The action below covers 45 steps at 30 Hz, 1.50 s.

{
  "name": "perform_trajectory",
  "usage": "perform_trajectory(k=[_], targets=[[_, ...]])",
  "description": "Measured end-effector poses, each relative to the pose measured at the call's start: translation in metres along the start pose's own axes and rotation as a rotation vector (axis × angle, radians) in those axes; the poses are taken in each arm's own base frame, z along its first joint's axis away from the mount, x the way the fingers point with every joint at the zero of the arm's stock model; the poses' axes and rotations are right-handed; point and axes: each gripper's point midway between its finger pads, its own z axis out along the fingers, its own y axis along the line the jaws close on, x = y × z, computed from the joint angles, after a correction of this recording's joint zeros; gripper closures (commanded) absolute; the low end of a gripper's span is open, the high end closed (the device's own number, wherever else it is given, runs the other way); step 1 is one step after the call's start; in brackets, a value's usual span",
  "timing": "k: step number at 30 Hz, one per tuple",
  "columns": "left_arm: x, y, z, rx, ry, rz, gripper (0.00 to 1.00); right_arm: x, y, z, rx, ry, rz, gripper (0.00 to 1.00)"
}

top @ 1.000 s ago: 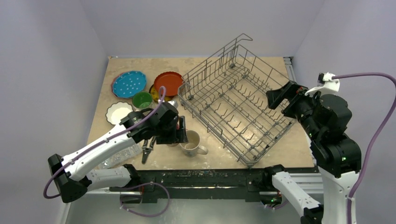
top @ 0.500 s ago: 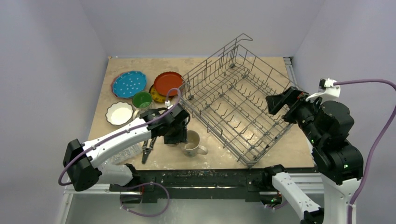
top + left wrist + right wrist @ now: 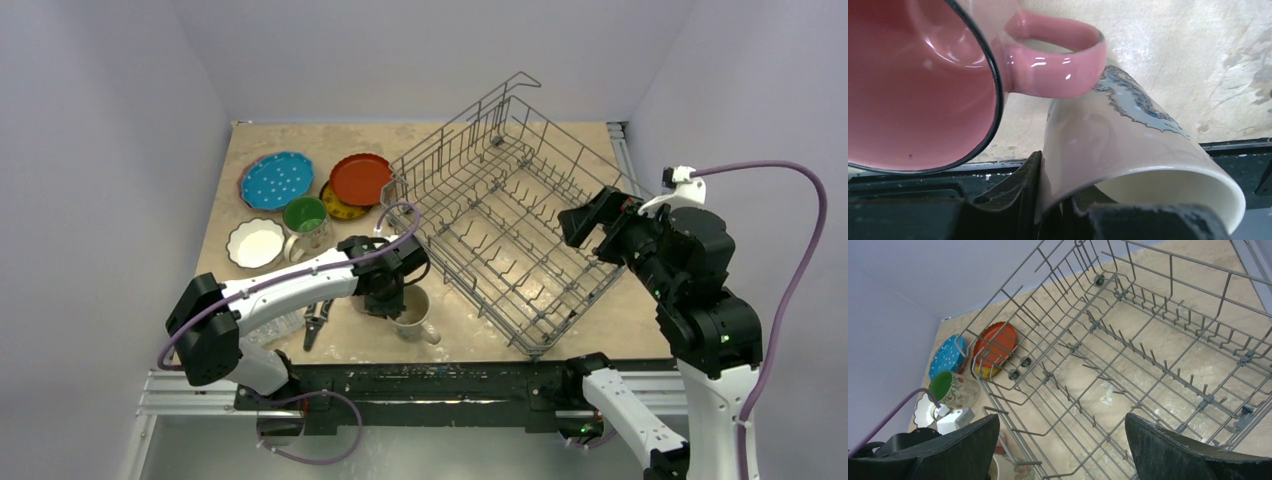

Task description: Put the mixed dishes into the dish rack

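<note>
the fingers (image 3: 1015, 195) of my left gripper (image 3: 388, 298) look clamped on the wall of the cream mug (image 3: 412, 312) on the table (image 3: 260, 140), so i should lift straight up, clear of the pink-lined mug (image 3: 923, 85) touching it, before swinging right to the dish rack (image 3: 500, 200) by my spread-open right gripper (image 3: 1063, 422).

The rack (image 3: 500, 215) fills the right half of the tabletop (image 3: 300, 140). Plates (image 3: 359, 178) cluster near the far left corner, a bowl (image 3: 254, 243) before them by the left edge. Two mugs (image 3: 414, 312) touch by the near edge, pliers (image 3: 316, 322) left of them.
</note>
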Motion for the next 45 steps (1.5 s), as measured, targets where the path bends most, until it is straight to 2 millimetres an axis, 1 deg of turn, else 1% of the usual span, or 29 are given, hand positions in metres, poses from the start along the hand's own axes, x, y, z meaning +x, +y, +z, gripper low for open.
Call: perform_trajectory(k=[1, 2, 6, 9, 11, 15, 17, 23, 24, 26, 29, 32, 36, 38, 40, 42, 45], targets=[[0.001, 0.000, 0.000, -0.002, 0.001, 0.001, 0.99, 0.002, -0.001, 0.001, 0.001, 0.006, 0.000, 0.02], [0.002, 0.001, -0.001, -0.007, 0.002, 0.006, 1.00, 0.003, -0.001, 0.002, 0.003, 0.012, 0.000, 0.02], [0.007, 0.007, -0.004, -0.027, 0.015, 0.018, 1.00, 0.006, 0.000, 0.005, -0.001, 0.030, -0.002, 0.02], [0.012, 0.016, -0.015, -0.035, 0.020, 0.022, 1.00, 0.010, 0.000, 0.010, -0.002, 0.055, -0.006, 0.02], [0.013, 0.021, -0.027, -0.019, 0.004, 0.020, 1.00, 0.014, 0.000, 0.014, 0.001, 0.082, -0.015, 0.02], [0.009, 0.029, -0.066, 0.087, -0.084, 0.002, 1.00, 0.024, 0.009, 0.021, -0.050, 0.145, -0.029, 0.02], [0.006, 0.029, -0.087, 0.172, -0.143, -0.005, 1.00, 0.029, 0.018, 0.022, -0.101, 0.182, -0.029, 0.02], [-0.012, 0.021, -0.145, 0.439, -0.354, 0.004, 1.00, 0.055, 0.059, 0.033, -0.342, 0.354, 0.011, 0.02], [-0.016, 0.019, -0.156, 0.482, -0.398, 0.012, 1.00, 0.057, 0.067, 0.034, -0.381, 0.377, 0.020, 0.02], [-0.022, 0.017, -0.172, 0.527, -0.452, 0.025, 1.00, 0.059, 0.079, 0.038, -0.447, 0.422, 0.041, 0.02], [-0.037, 0.012, -0.199, 0.573, -0.534, 0.044, 1.00, 0.061, 0.097, 0.038, -0.545, 0.475, 0.082, 0.02], [-0.061, 0.003, -0.230, 0.609, -0.644, 0.028, 1.00, 0.062, 0.119, 0.029, -0.653, 0.508, 0.147, 0.02], [-0.095, -0.010, -0.260, 0.653, -0.799, -0.028, 1.00, 0.061, 0.150, 0.011, -0.768, 0.544, 0.247, 0.03], [-0.111, -0.018, -0.270, 0.671, -0.865, -0.056, 1.00, 0.059, 0.165, 0.004, -0.820, 0.560, 0.310, 0.05], [-0.124, -0.027, -0.278, 0.688, -0.913, -0.068, 1.00, 0.057, 0.176, 0.001, -0.855, 0.574, 0.374, 0.05], [-0.138, -0.038, -0.284, 0.712, -0.952, -0.082, 1.00, 0.056, 0.188, 0.002, -0.880, 0.599, 0.443, 0.05], [-0.155, -0.050, -0.286, 0.742, -0.978, -0.106, 1.00, 0.053, 0.207, 0.008, -0.911, 0.632, 0.512, 0.06]])
